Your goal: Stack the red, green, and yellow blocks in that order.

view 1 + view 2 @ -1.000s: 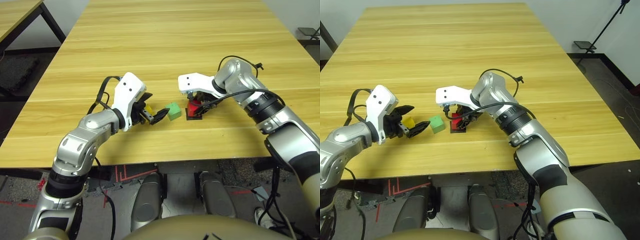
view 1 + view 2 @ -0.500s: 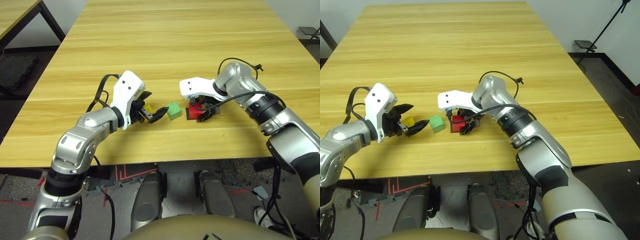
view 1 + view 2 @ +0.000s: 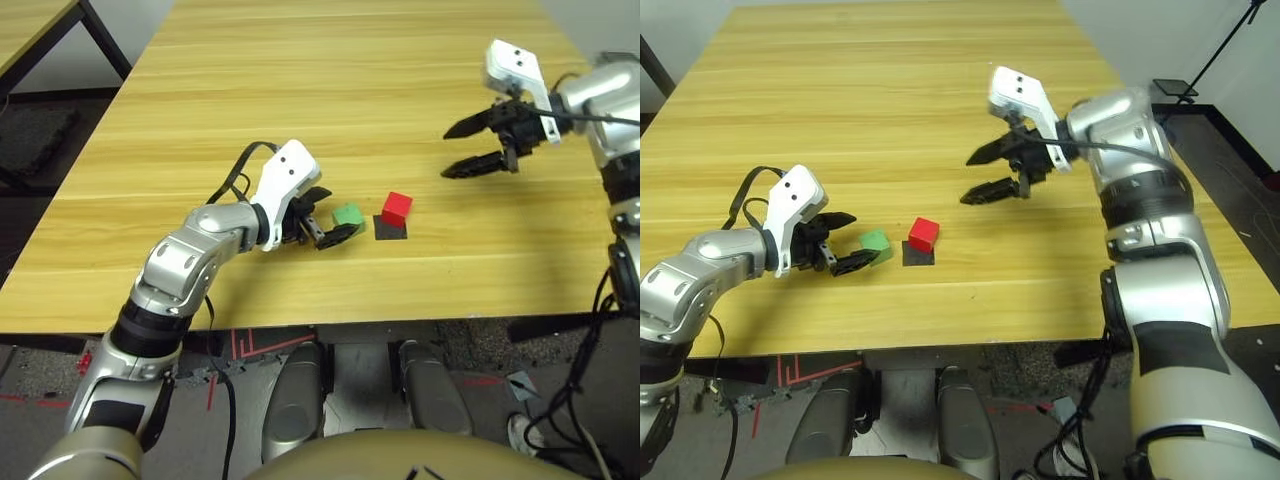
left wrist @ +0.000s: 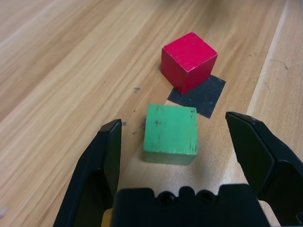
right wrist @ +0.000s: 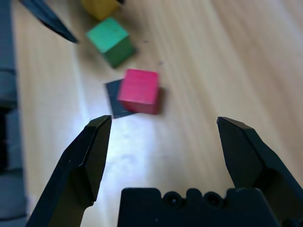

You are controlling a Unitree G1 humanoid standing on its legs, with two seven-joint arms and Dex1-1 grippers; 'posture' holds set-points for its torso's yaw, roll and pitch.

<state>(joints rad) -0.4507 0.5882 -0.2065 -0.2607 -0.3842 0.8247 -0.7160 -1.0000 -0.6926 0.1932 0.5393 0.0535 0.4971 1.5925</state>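
Red block (image 3: 397, 207), matte cube, partly on flat black patch (image 3: 390, 229). Green block (image 4: 170, 134) scuffed, between spread left gripper (image 4: 189, 156) fingers, untouched. Right gripper (image 3: 478, 145) raised, wide open, empty.

Red block (image 3: 397, 207) sits upright on the far edge of the black patch (image 3: 390, 229). Green block (image 3: 348, 215) just left of the patch. Yellow block (image 5: 99, 7) left of green.

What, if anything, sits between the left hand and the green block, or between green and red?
Nothing visible. The open left hand already brackets the green block, not touching it. The red block sits just beyond on the black patch, with bare table between them.
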